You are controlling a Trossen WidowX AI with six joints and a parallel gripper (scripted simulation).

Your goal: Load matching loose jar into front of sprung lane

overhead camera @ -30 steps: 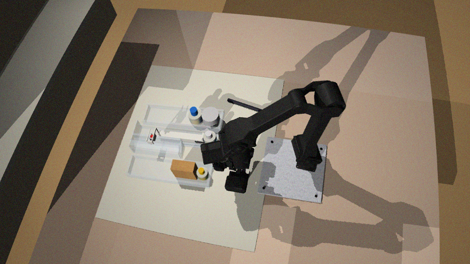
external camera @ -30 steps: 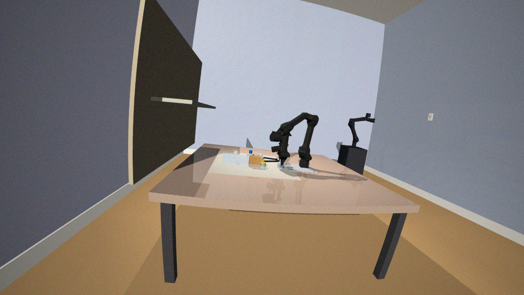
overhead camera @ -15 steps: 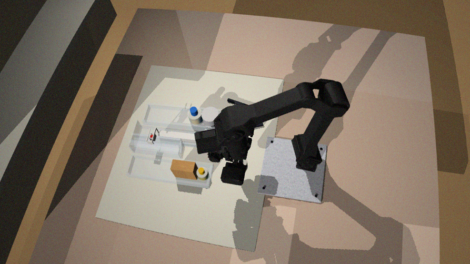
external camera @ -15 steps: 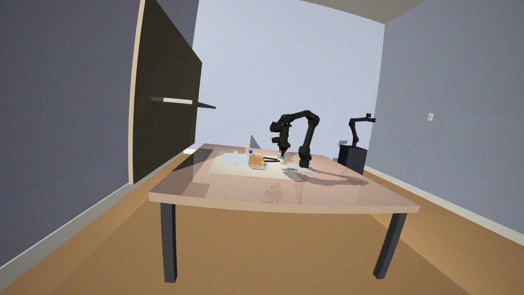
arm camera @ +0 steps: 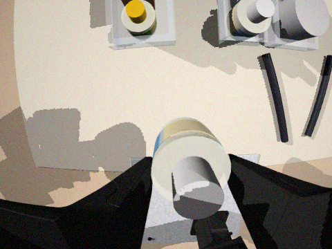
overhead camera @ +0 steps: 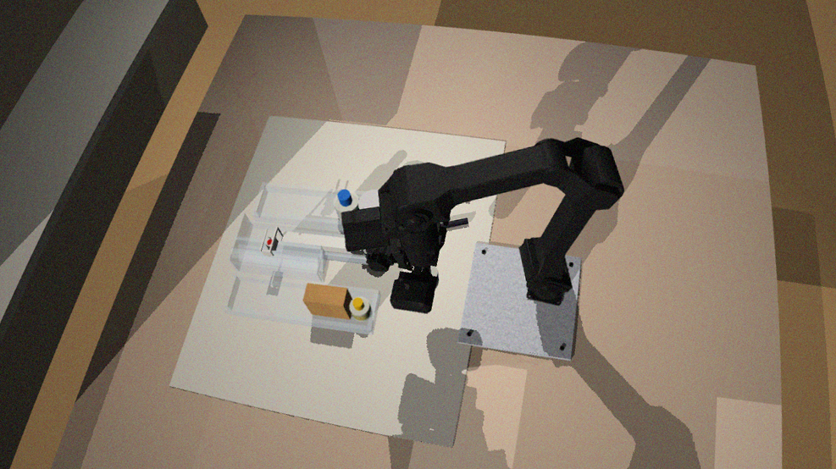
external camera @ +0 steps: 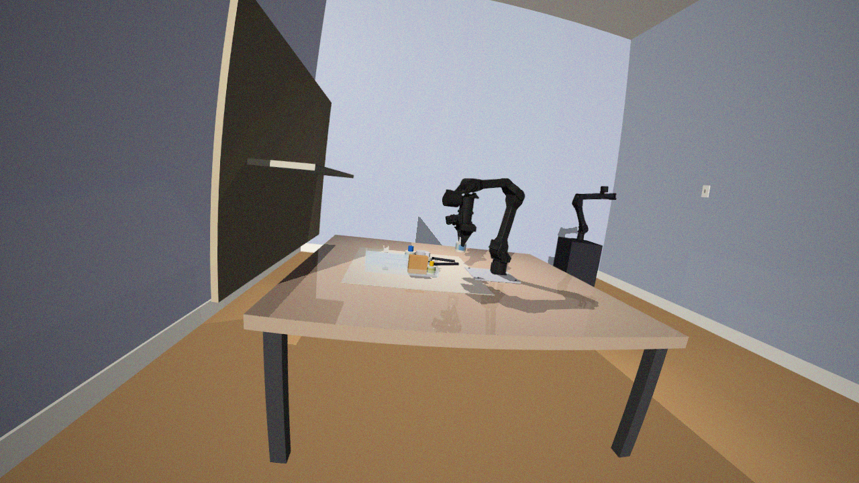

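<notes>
My gripper (arm camera: 188,162) (external camera: 462,241) is shut on a jar (arm camera: 194,143) (external camera: 460,247) with a light grey cap, a cream shoulder and a blue and yellow side. It is held upright above the table top. The top view hides it behind the arm. A jar (arm camera: 238,29) with a similar whitish cap stands in the clear middle lane (arm camera: 242,41), near its front stop. The pusher plate behind it cannot be made out. The arm hides the front of this lane in the top view.
A yellow-capped jar (overhead camera: 359,309) (arm camera: 138,21) and an orange block (overhead camera: 326,300) (external camera: 417,263) stand in one side lane. A blue-capped jar (overhead camera: 344,197) (external camera: 411,247) and a wide grey cylinder (arm camera: 309,17) stand in the other. Two black bars (arm camera: 274,97) (arm camera: 318,97) lie before the lanes.
</notes>
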